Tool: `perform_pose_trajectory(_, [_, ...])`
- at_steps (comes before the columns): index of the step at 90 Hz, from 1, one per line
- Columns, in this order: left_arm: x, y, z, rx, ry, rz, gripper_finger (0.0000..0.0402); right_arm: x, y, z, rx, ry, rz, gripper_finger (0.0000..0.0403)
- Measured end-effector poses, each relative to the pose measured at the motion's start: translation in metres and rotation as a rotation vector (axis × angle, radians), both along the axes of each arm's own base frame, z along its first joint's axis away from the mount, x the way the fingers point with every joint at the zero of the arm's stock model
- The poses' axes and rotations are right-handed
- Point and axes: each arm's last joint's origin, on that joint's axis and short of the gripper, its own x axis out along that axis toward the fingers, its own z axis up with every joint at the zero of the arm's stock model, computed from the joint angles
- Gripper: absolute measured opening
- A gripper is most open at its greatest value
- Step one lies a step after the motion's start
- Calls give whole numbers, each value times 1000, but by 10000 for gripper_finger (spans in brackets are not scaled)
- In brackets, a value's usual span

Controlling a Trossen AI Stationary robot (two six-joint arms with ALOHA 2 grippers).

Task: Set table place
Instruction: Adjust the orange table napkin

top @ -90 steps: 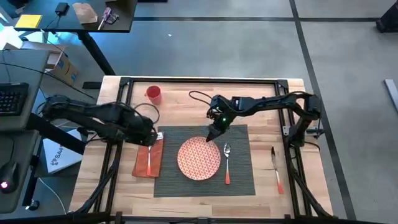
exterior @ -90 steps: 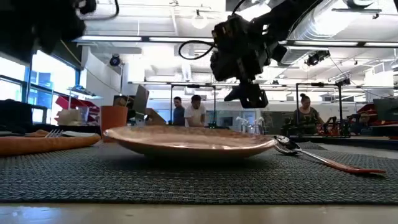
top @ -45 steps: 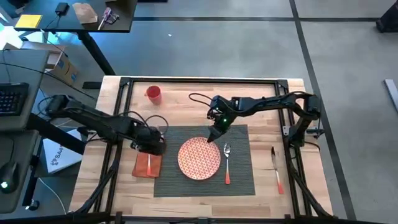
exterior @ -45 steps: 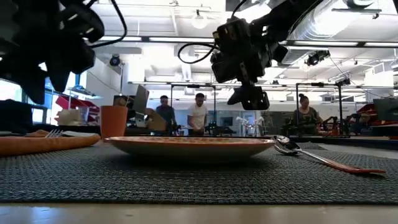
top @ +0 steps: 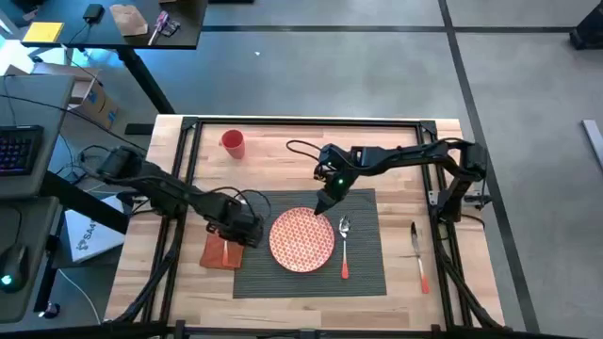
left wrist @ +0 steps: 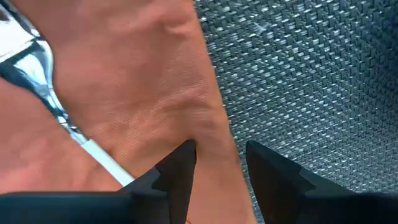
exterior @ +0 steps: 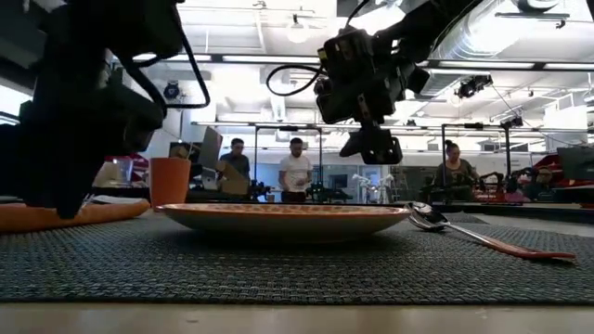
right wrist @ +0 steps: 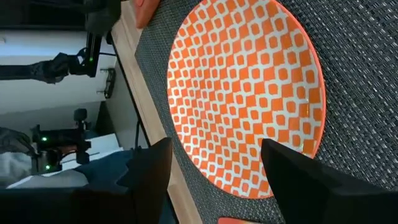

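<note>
Wooden table [top: 405, 155] holds our big grey place [top: 363, 268], floppy and light, best pinched at an edge, where our left gripper [left wrist: 219, 163] sits open over the soft napkin [left wrist: 124, 93] and our right gripper [right wrist: 214, 163] waits open above the plate [right wrist: 249, 87].

The high view looks straight down on the round orange-and-white patterned plate [top: 301, 237] from far above; the low view faces it level from table height, close. The right wrist view hangs just over the plate; the left wrist view presses near the rust-orange cloth napkin [left wrist: 124, 93] beside it.
</note>
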Motion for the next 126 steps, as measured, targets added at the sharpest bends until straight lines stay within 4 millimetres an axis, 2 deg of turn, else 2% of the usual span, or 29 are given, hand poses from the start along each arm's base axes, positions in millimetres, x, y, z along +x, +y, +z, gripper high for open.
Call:
perform_pose_trajectory(19, [3,-1,2,-8,0,-18,22,0,0,0,-3,-3,5,231])
perform_pose_trajectory(25, [3,-1,2,-14,2,-24,6,0,0,0,-4,-8,12,231])
perform_pose_trajectory(40, [5,-2,4,-31,-2,-30,1,0,1,0,5,-15,27,231])
perform_pose_trajectory(64, [27,-9,29,-12,-147,-42,0,-1,1,0,17,-20,39,231])
perform_pose_trajectory(98, [51,-27,-1,-110,-204,-42,0,-1,1,1,35,-25,52,231])
perform_pose_trajectory(115, [53,-31,2,-108,-232,15,3,-1,2,1,31,-36,65,231])
perform_pose_trajectory(126, [52,-29,10,-99,-264,26,28,-1,2,1,25,-44,75,231])
